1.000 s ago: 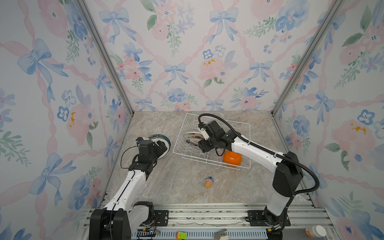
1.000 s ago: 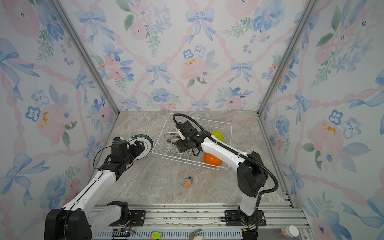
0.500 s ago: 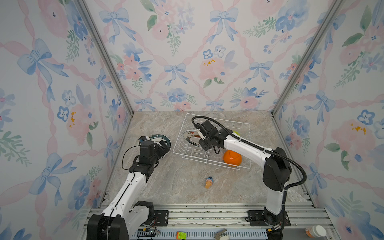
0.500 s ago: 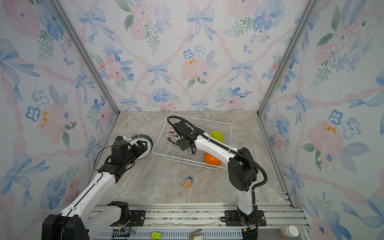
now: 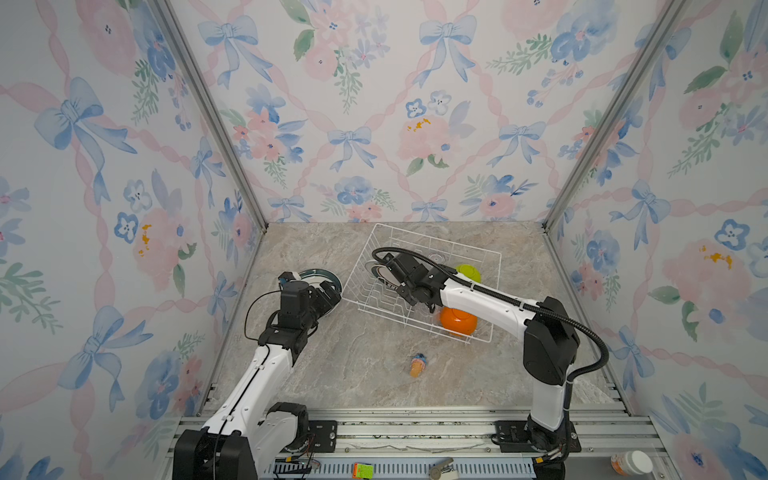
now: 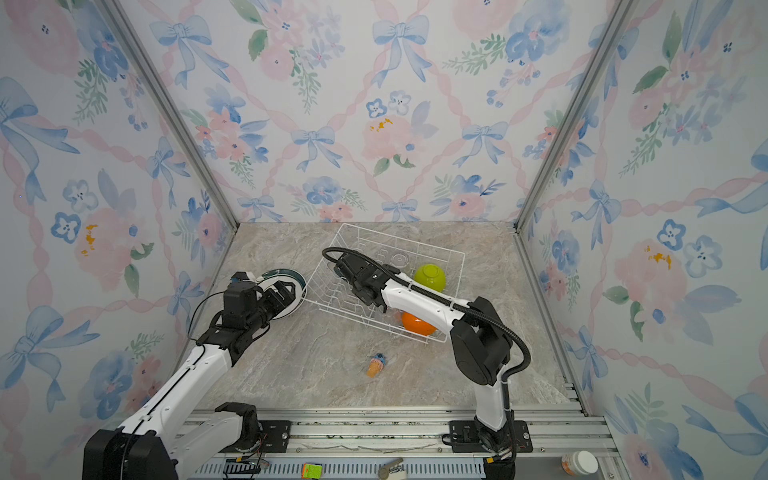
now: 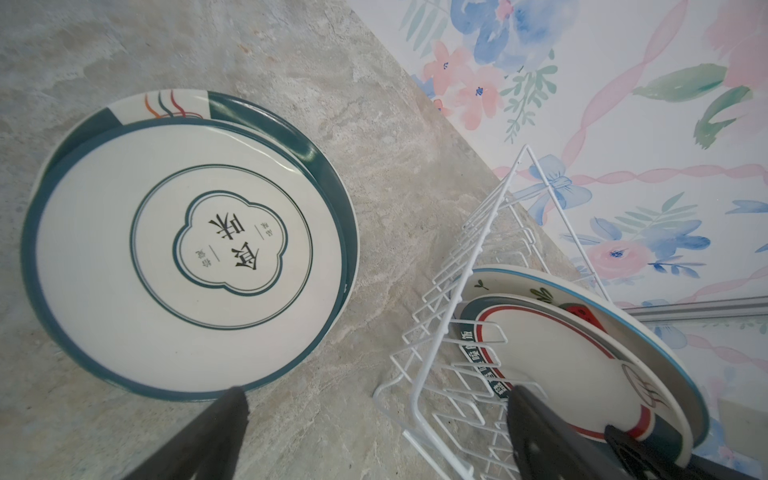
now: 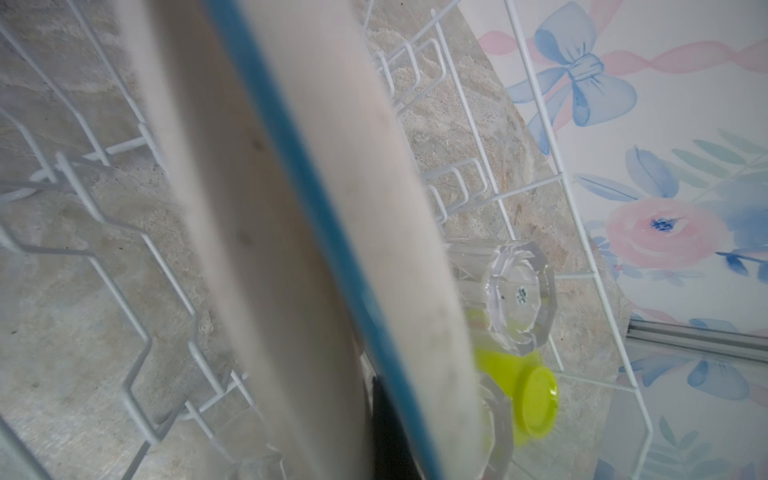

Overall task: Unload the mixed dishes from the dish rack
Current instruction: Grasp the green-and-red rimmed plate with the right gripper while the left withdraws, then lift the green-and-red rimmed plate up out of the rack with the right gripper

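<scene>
You've got the small orange-and-blue toy (image 5: 418,365) lying on the marbled tabletop (image 5: 353,382), toward the front. Now look along the metal rail (image 5: 415,428) at the near edge: a green-and-orange cube (image 5: 363,471), a small metal clip (image 5: 442,472) near it, and a white-capped orange bottle (image 5: 631,463) over in the right corner. Floral bow wallpaper (image 5: 374,104) covers the three walls.
</scene>
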You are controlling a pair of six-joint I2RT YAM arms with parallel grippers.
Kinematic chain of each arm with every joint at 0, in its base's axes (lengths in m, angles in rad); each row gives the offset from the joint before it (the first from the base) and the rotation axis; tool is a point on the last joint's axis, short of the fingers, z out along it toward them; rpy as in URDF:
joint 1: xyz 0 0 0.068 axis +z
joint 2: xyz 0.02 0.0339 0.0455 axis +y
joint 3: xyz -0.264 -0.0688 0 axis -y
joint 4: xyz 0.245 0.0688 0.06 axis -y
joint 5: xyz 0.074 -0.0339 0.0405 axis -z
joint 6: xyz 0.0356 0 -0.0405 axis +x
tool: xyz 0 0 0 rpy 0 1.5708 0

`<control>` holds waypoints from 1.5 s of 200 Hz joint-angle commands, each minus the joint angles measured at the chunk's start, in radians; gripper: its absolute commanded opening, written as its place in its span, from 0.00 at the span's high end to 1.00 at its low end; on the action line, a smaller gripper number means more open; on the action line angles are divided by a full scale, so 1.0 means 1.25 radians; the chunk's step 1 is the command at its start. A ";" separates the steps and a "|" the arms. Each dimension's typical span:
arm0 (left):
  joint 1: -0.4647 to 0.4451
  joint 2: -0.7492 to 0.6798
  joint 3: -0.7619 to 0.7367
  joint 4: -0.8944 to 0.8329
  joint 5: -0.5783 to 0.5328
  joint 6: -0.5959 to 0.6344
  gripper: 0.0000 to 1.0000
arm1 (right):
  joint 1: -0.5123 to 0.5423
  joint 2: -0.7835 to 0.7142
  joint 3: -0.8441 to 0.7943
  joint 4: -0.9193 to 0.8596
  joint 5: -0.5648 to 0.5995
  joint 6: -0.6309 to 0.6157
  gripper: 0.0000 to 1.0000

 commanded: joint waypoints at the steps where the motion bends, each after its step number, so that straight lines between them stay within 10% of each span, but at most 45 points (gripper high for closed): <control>1: -0.005 -0.010 -0.013 0.017 -0.013 0.009 0.02 | 0.016 -0.054 -0.014 0.050 0.010 0.031 1.00; 186: -0.051 0.031 0.012 0.025 -0.024 -0.010 0.02 | 0.012 -0.212 -0.082 0.123 -0.014 0.038 1.00; 300: -0.086 0.035 0.057 0.055 0.001 -0.007 0.02 | -0.076 -0.379 -0.174 0.280 -0.315 0.276 1.00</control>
